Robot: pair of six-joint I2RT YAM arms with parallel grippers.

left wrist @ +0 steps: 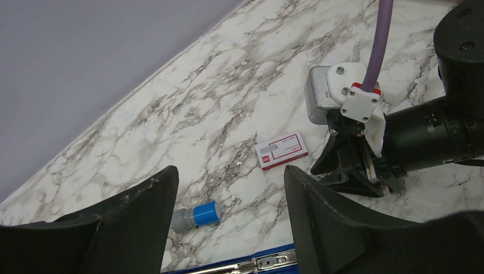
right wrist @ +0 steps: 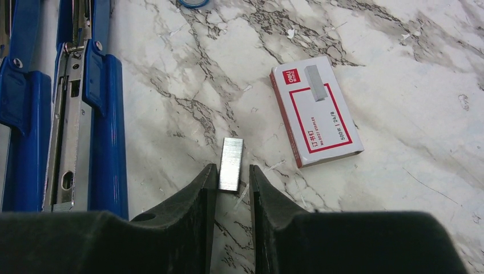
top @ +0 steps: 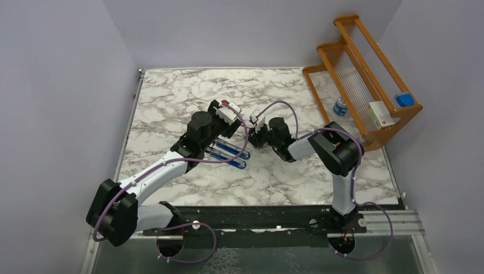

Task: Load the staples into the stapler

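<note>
**Top view.** The left claw [top: 227,121] and right claw [top: 255,137] face each other near the centre of the marble table [top: 171,97]. Their openings cannot be read from here. An opened blue stapler [top: 231,153] lies just at 6 o'clock of them. At 2 o'clock a wooden rack [top: 342,63] holds a white box [top: 381,114] with a red label and a blue block [top: 404,100]. A blue-and-white can [top: 341,105] stands inside the rack.

**Left wrist view.** The left claw [left wrist: 231,174] is spread wide, holding and touching nothing. The closed staple box [left wrist: 282,150] lies flat on the table near centre. The right claw [left wrist: 354,165] is just beside it at 3 o'clock. A grey cylinder with blue cap [left wrist: 197,216] lies at 7 o'clock.

**Right wrist view.** The right claw [right wrist: 233,169] is narrowly parted. The near end of the staple strip [right wrist: 230,164] lies between its fingertips, with a slit of table showing on the 3 o'clock side. The staple box [right wrist: 315,111] lies apart at 2 o'clock. The stapler [right wrist: 105,131] lies at 9 o'clock, its metal channel exposed.
</note>
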